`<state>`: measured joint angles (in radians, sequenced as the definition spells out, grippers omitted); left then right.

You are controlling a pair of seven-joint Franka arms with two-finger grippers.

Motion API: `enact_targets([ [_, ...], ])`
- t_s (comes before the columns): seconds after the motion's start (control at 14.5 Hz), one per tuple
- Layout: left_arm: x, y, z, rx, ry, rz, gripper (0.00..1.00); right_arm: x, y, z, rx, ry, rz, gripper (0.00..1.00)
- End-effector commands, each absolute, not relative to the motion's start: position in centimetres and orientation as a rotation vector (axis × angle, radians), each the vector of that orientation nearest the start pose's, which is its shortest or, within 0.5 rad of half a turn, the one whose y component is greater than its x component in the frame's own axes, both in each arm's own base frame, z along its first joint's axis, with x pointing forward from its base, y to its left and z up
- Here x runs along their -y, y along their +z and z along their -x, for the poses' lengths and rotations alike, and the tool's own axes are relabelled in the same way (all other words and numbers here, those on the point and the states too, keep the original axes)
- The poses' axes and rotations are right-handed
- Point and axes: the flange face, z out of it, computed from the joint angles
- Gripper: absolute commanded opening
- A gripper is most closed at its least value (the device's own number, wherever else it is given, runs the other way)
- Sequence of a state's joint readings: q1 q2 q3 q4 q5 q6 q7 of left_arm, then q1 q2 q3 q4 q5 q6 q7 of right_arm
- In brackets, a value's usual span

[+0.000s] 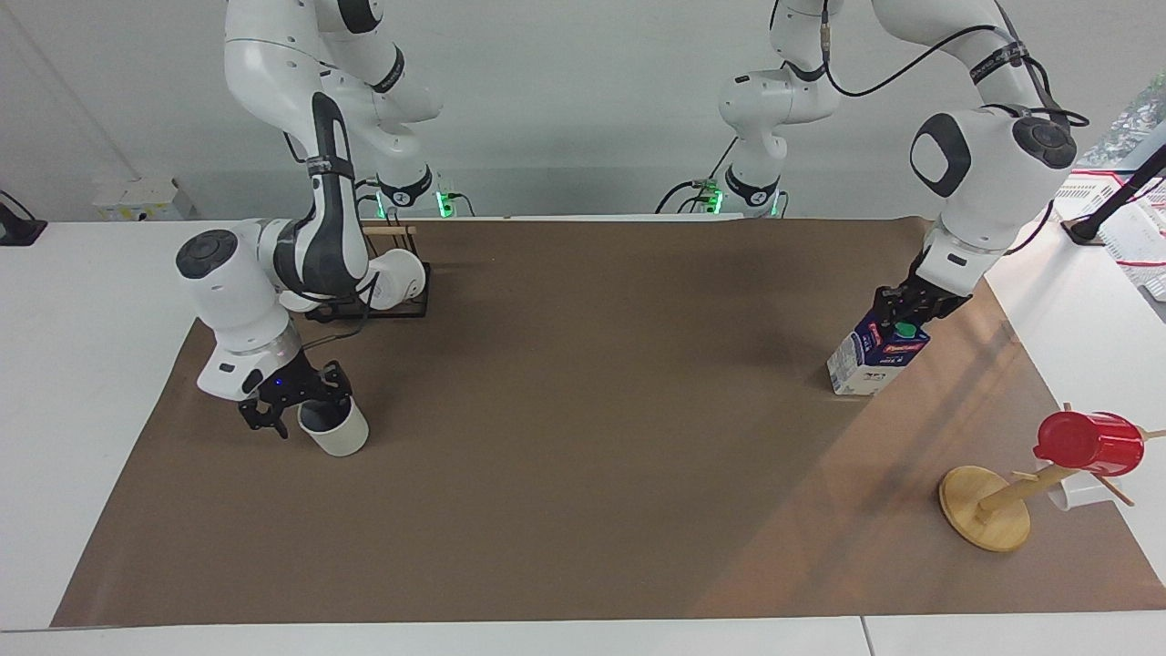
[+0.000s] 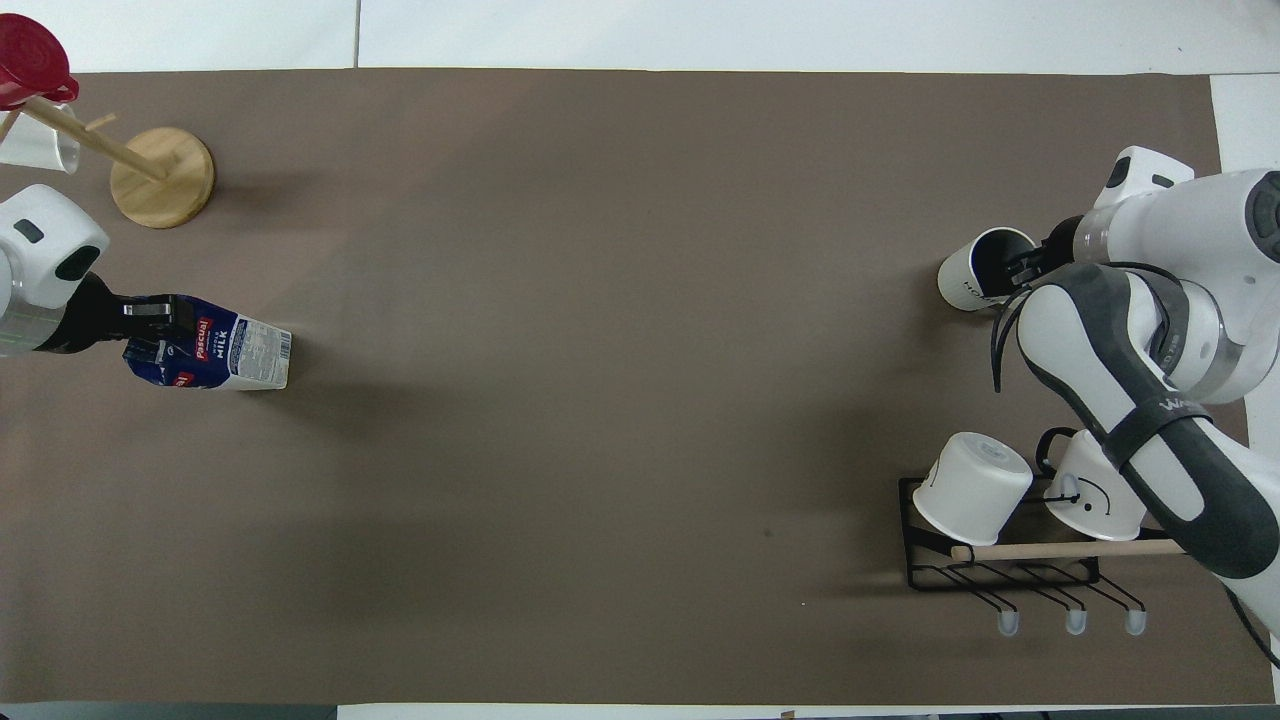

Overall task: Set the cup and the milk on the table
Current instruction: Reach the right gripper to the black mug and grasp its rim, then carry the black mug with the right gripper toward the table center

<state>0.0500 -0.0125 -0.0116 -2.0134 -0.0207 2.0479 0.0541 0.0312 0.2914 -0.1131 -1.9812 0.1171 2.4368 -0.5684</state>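
Observation:
The off-white cup (image 1: pixel 339 439) stands upright on the brown paper of the table (image 1: pixel 583 410), toward the right arm's end; it also shows in the overhead view (image 2: pixel 962 285). My right gripper (image 1: pixel 296 415) is low at the cup, open, with one finger inside the rim and one outside the wall. The milk (image 1: pixel 865 360) stands on the paper toward the left arm's end, and shows in the overhead view (image 2: pixel 235 352). My left gripper (image 1: pixel 904 314) is down on the milk's top by the green cap, fingers closed on the gable.
A black wire rack (image 1: pixel 401 310) with two white mugs (image 2: pixel 975 490) stands nearer to the robots than the cup. A wooden mug tree (image 1: pixel 988 506) with a red cup (image 1: pixel 1089 442) stands farther from the robots than the milk.

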Motion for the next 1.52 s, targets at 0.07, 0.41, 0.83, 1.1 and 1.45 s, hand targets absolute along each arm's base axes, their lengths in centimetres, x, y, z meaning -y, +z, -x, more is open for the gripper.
enact_targets([
  [0.07,-2.4,47.1,-55.2,0.000,-0.117,3.148,0.00,4.8,34.2,-61.9,0.584,-0.295,3.061,0.00],
  [0.41,-2.6,51.6,-55.0,-0.007,-0.102,3.149,0.00,4.4,36.4,-62.9,0.569,-0.281,3.053,0.00],
  [0.83,-2.6,53.0,-54.8,-0.013,-0.066,3.151,0.00,-5.3,42.7,-64.5,0.121,-0.163,3.076,0.00],
  [1.1,-2.5,53.0,-54.9,-0.016,-0.081,3.150,0.00,-13.1,42.3,-63.3,-0.142,-0.167,3.087,0.00],
  [1.45,-2.5,53.0,-54.9,-0.016,-0.083,3.149,0.00,-24.9,40.4,-60.3,-0.337,-0.169,3.081,0.00],
])
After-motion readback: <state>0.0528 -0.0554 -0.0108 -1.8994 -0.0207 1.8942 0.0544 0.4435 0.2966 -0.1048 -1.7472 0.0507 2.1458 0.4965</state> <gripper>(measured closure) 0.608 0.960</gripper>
